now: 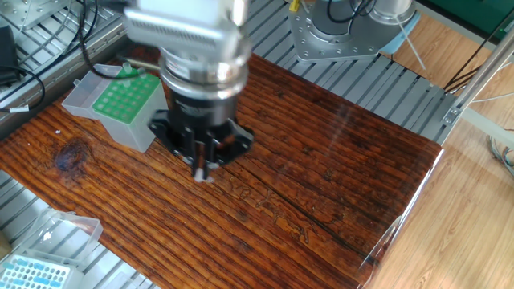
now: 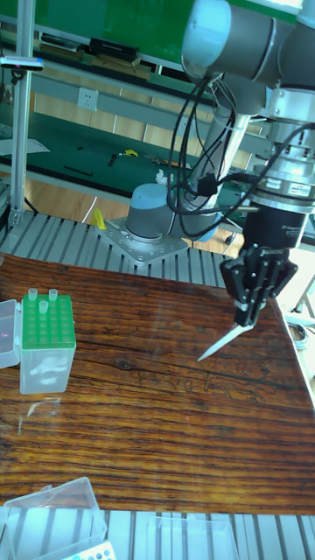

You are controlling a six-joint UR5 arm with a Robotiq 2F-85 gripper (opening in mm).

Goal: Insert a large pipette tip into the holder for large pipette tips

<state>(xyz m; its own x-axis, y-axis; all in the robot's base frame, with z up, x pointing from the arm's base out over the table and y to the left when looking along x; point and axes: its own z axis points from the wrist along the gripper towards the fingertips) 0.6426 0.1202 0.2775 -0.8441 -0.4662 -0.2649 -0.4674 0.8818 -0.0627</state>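
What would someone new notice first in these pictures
The black two-finger gripper hangs above the dark wooden table, pinching a slender translucent pipette tip that slants down and away from it. Toward the table's edge stands a grey box with a bright green hole-grid top, three tips already in it.

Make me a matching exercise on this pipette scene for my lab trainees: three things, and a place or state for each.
Things:
1. large pipette tip
2. holder for large pipette tips
3. gripper

States:
A. stands on the wooden table, green grid top up
B. hangs above the table, shut
C. held slanted, point down, clear of the wood

Pairs: 1-C, 2-A, 3-B
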